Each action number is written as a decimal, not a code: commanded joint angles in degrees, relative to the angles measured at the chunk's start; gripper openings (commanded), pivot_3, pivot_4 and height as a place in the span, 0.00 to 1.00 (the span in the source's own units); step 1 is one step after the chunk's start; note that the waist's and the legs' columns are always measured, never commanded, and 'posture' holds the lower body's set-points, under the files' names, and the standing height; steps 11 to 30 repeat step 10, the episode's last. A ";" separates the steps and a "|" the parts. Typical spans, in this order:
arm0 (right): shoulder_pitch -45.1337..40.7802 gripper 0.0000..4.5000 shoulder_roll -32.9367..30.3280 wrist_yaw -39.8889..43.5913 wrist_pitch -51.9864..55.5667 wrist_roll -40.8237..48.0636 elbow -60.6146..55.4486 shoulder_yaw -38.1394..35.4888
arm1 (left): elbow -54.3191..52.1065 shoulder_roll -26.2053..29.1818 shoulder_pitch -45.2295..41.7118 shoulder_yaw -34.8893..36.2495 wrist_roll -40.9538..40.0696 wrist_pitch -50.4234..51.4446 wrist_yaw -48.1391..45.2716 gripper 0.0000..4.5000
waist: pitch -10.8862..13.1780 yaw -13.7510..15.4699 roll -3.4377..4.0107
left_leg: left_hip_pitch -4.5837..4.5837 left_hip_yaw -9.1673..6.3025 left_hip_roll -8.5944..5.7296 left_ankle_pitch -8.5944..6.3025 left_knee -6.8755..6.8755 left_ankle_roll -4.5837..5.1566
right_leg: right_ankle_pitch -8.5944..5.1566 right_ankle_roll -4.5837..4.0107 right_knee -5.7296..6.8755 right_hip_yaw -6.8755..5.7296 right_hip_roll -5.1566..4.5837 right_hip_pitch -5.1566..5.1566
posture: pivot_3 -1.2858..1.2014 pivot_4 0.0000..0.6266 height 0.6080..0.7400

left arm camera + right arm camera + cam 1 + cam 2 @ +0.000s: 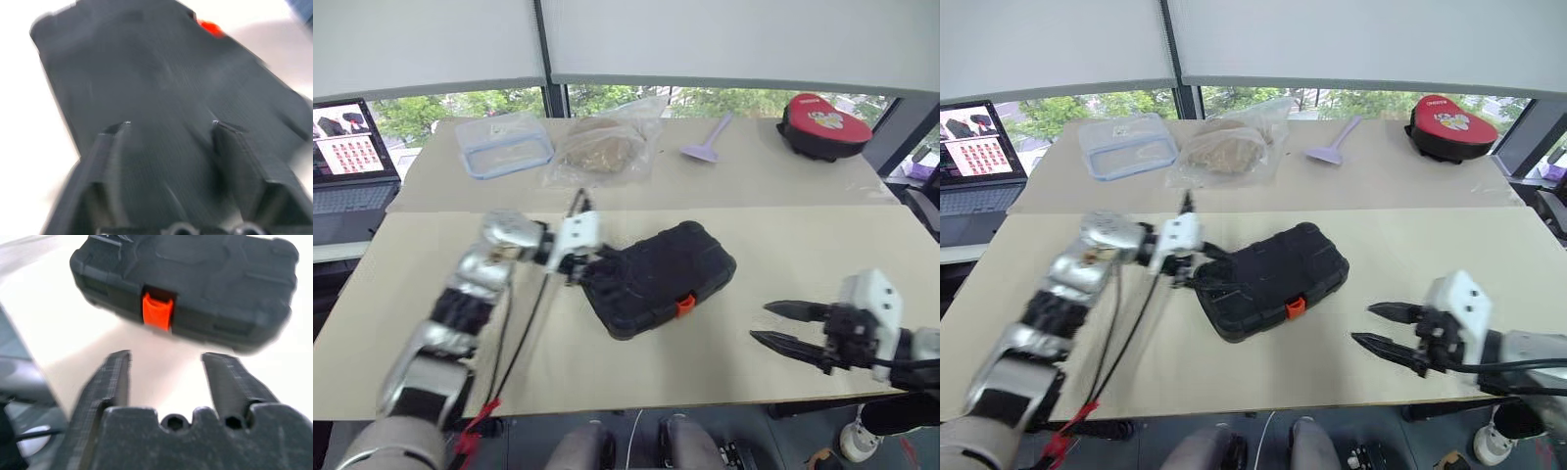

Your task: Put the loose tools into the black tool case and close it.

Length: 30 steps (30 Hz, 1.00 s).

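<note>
Black moulded plastic tool case [658,278] closed on beige worktop [783,245], orange latch [685,305] front; left hand [590,268] fingers spread at case's left end, gripping nothing; right hand [781,324] fingers parted, empty, apart from case

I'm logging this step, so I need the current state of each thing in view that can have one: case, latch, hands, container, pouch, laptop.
black tool case: closed, lying flat on the table.
orange latch: down, on the case's front edge.
left hand: open, at the case's end.
right hand: open, apart from the case.
clear container: lid on.
red-and-black pouch: closed.
laptop: open, screen lit.
</note>
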 commanded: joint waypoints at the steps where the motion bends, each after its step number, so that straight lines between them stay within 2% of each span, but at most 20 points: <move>1: -0.67 0.98 -3.00 6.36 -2.17 1.84 5.27 -5.45 | -9.26 7.28 5.27 9.40 -8.82 10.63 -1.31 0.98 | 0.17 0.51 0.12 | -0.01 0.00 0.00 0.00 0.00 0.00 | 0.00 0.00 -0.03 0.00 -0.01 -0.01 | 0.52 0.24 0.86; 4: -1.15 0.98 -4.76 9.85 -2.00 2.56 9.29 -7.05 | -12.66 10.31 10.71 16.70 -13.43 16.73 2.44 0.98 | 0.37 1.45 0.36 | -0.01 -0.01 -0.01 -0.04 0.00 -0.01 | 0.00 0.00 -0.19 -0.06 -0.06 -0.03 | 0.52 0.24 0.86; 6: -1.21 0.98 -5.45 11.64 -1.58 3.09 10.80 -7.38 | -14.78 10.99 13.69 20.02 -15.66 19.32 4.41 0.98 | 0.44 2.02 0.45 | -0.01 -0.02 -0.02 -0.27 0.01 -0.37 | 0.00 0.01 -0.23 -0.07 -0.10 -0.05 | 0.52 0.24 0.86; 9: -1.57 0.98 -6.10 13.16 -1.24 3.46 11.50 -6.62 | -17.89 11.40 19.44 23.25 -16.46 18.74 6.28 0.98 | 0.52 2.24 0.51 | -0.02 -0.01 -0.03 -0.29 0.00 -0.39 | 0.00 0.01 -0.23 -0.05 -0.13 0.06 | 0.52 0.24 0.86; 30: -1.79 0.98 -6.33 13.49 -1.52 3.29 12.04 -6.30 | -18.90 11.40 20.81 23.43 -16.40 18.23 6.79 0.98 | 0.52 2.24 0.51 | -0.03 -0.01 -0.03 -0.29 -0.01 -0.40 | 0.00 0.01 -0.22 -0.05 -0.13 0.09 | 0.52 0.24 0.86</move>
